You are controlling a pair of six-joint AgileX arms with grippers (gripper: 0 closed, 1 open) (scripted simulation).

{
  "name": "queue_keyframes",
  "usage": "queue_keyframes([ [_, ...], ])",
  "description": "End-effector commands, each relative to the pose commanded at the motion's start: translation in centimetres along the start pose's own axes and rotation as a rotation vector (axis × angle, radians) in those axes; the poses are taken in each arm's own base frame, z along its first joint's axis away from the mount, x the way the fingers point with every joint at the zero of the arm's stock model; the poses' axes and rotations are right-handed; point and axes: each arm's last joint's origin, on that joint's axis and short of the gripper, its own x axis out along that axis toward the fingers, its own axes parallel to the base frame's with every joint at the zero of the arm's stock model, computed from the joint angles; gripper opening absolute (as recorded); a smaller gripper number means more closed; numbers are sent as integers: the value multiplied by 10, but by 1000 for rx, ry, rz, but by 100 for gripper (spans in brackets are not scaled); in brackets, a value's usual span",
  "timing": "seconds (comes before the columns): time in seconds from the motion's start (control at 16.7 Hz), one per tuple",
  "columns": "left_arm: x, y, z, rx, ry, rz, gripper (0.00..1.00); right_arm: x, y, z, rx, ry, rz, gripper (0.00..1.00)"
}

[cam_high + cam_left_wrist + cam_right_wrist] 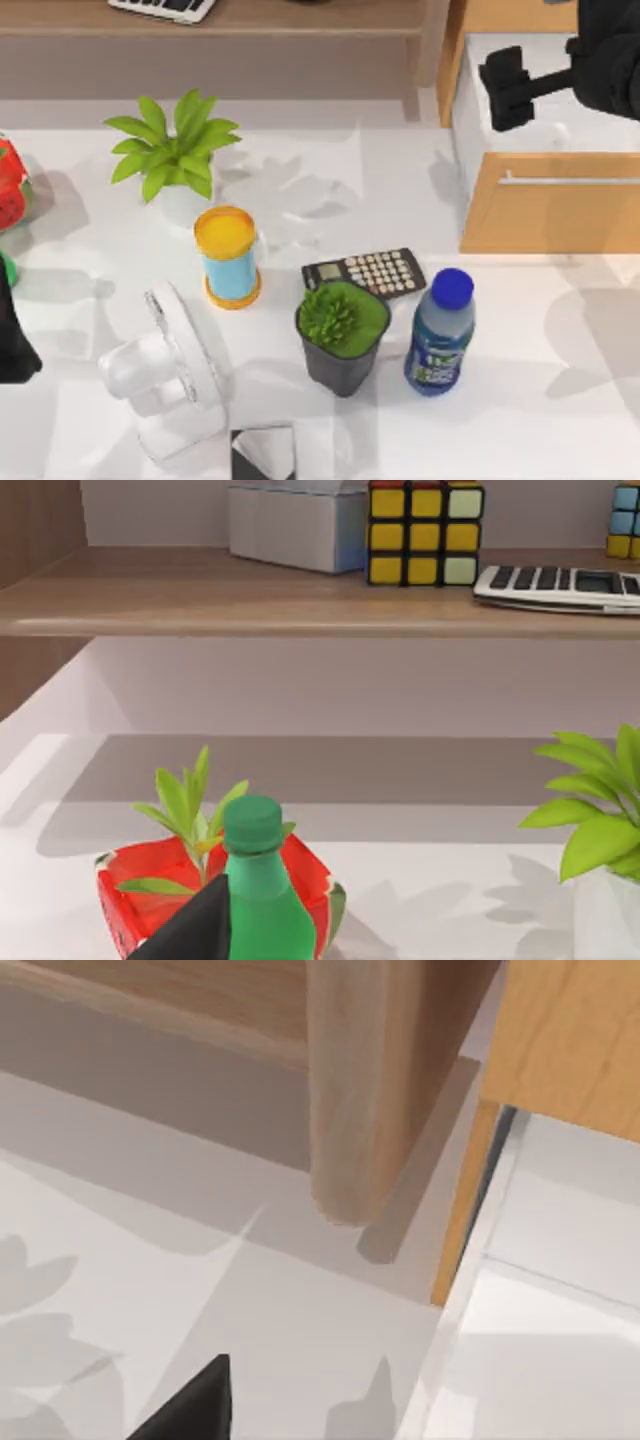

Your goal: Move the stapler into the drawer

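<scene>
Table (pixel 560 400): drawer (pixel 545 215) open, right tool (pixel 505 88) above.

A green bottle (pixel 262 900) stands just ahead of the left gripper's dark fingertip (pixel 195 928), with a watermelon-patterned planter (pixel 150 885) behind it and a wooden shelf (pixel 200 595) beyond.

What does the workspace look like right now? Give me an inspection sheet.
Surface: white table, crowded in the middle.
Job's things: drawer pulled open, white inside exposed.
Clutter: leafy plant, yellow-lidded canister, calculator, black-potted plant, blue-capped bottle, white fan.
Hands: right hand above the open drawer; left hand parked at the table's left edge, near a green bottle.
Cables: nothing seen.
Surroundings: brown shelf behind, carrying a Rubik's cube.
</scene>
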Motion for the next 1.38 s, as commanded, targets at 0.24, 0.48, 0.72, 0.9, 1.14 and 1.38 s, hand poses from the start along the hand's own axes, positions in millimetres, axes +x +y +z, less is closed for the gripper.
queue_keyframes([
  [0.24, 0, 0, 0, 0, 0, 0, 100, -9, 17, -46, -136, -112, 23, 100],
  [0.48, 0, 0, 0, 0, 0, 0, 100, -17, 25, -92, -334, -219, -29, 100],
  [0.72, 0, 0, 0, 0, 0, 0, 100, -25, 25, -131, -580, -292, -169, 100],
  [0.9, 0, 0, 0, 0, 0, 0, 100, -30, 23, -155, -783, -291, -300, 100],
  [1.14, 0, 0, 0, 0, 0, 0, 100, -34, 22, -179, -1051, -234, -466, 100],
  [1.38, 0, 0, 0, 0, 0, 0, 100, -34, 20, -191, -1269, -155, -610, 100],
])
